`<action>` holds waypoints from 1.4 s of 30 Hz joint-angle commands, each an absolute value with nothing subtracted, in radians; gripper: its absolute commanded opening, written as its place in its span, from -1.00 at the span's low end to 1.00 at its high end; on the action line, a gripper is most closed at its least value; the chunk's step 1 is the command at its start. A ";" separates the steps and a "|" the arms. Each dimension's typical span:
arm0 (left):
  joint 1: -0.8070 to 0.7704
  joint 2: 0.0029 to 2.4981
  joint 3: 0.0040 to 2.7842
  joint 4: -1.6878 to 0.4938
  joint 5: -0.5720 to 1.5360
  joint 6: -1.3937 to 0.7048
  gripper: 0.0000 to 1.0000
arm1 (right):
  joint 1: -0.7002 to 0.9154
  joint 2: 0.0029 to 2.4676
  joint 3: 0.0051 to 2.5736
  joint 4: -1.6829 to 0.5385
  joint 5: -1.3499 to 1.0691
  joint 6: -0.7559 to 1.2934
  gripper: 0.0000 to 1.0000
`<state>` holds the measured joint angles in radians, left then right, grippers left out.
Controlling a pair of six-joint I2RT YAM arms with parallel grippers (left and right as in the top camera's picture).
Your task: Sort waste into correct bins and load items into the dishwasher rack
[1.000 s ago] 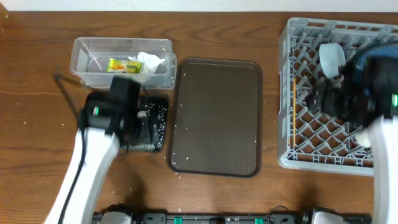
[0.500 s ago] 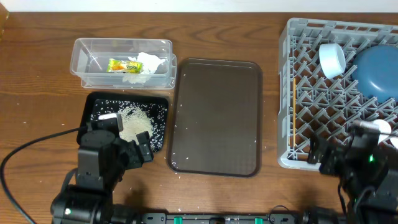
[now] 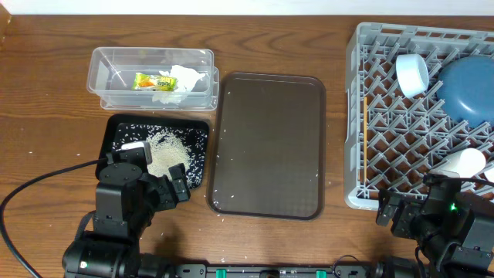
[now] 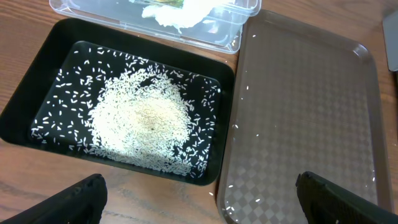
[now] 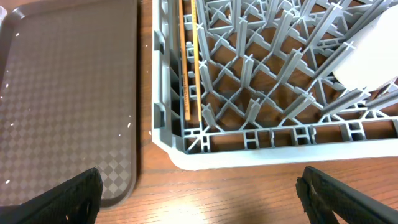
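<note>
While the left claw (image 4: 199, 202) and right claw (image 5: 199, 194) stand spread, the thin wooden chopsticks (image 5: 185, 81) lie at the left edge of the grey plastic lattice rack (image 5: 280, 146), long axis top-to-bottom.

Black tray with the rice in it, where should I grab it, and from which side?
Probably the near long rim of the black tray, around its middle, coming down from the robot's side. Its walls are shallow, the clear tub crowds the far side, the brown tray the right, and the loose rice needs it level.
</note>
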<state>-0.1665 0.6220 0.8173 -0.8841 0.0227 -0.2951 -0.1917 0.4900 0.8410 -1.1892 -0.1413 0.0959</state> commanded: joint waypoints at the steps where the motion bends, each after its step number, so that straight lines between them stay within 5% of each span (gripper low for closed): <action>1: -0.170 0.626 0.809 -0.881 0.017 -0.305 0.99 | -0.182 0.488 0.837 -1.190 -0.139 0.100 0.99; 42: -0.170 0.626 0.809 -0.881 0.017 -0.305 1.00 | -0.109 0.351 0.827 -1.164 -0.063 0.068 0.98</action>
<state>-0.1665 0.6220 0.8165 -0.8837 0.0227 -0.2951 -0.1360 0.3824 0.8402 -1.1721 -0.1261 0.0906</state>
